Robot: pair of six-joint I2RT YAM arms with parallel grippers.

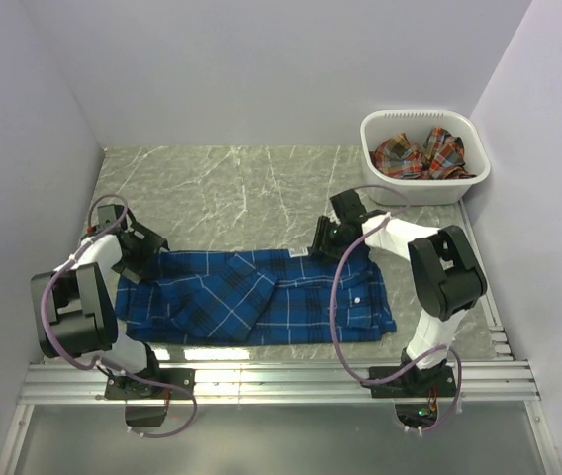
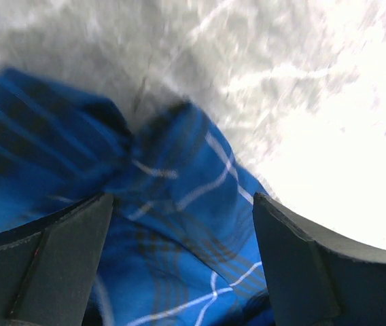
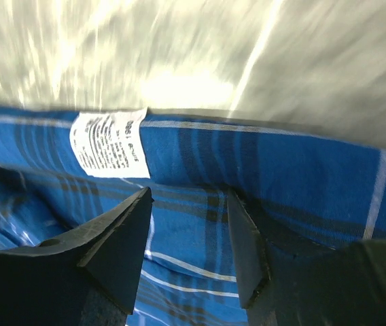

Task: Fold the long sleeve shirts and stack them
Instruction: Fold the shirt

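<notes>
A royal blue plaid long sleeve shirt (image 1: 261, 297) lies spread flat across the near half of the table. My left gripper (image 1: 140, 259) is low over its far left corner. In the left wrist view it (image 2: 183, 204) stands wide open, with rumpled blue cloth (image 2: 172, 204) under the gap. My right gripper (image 1: 323, 240) is at the shirt's far edge, right of centre. In the right wrist view it (image 3: 187, 197) is open and straddles the cloth (image 3: 186, 231) just below a hem and a white care label (image 3: 109, 142). A red-orange plaid shirt (image 1: 420, 155) lies bunched in the basket.
A white plastic basket (image 1: 378, 127) stands at the far right corner against the wall. Grey marbled tabletop (image 1: 241, 188) stretches beyond the blue shirt. Walls close in on the left, back and right. A metal rail (image 1: 281, 381) runs along the near edge.
</notes>
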